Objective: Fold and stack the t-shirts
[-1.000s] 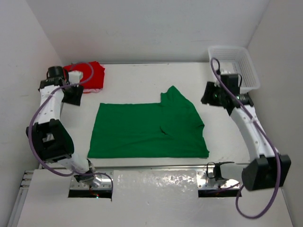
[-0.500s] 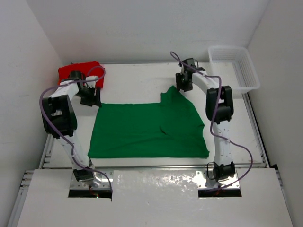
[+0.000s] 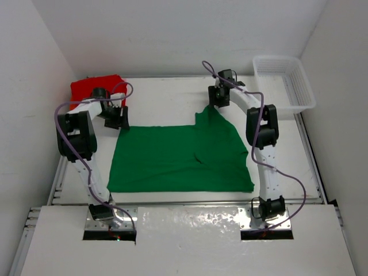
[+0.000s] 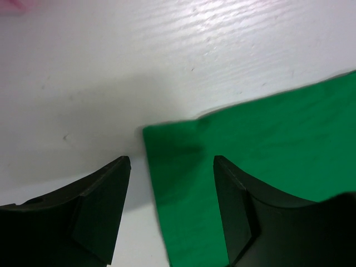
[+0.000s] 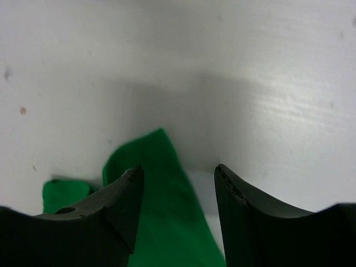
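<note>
A green t-shirt (image 3: 181, 156) lies spread flat in the middle of the table, one sleeve pointing toward the far wall. A red t-shirt (image 3: 92, 88) sits folded at the far left corner. My left gripper (image 3: 119, 119) hangs open over the green shirt's far left corner (image 4: 167, 144), one finger (image 4: 103, 206) above bare table, the other above cloth. My right gripper (image 3: 217, 100) is open over the sleeve tip (image 5: 161, 150). Green cloth shows between both fingers (image 5: 119, 206). Neither gripper holds anything.
A white mesh basket (image 3: 286, 80) stands at the far right corner. White walls close in the table on three sides. A pink sliver of cloth (image 4: 11, 4) shows at the top left edge of the left wrist view.
Both arms have swung in from the sides. The left gripper went from the red shirt to the green shirt's far left corner. The right went from the basket to the sleeve tip.
</note>
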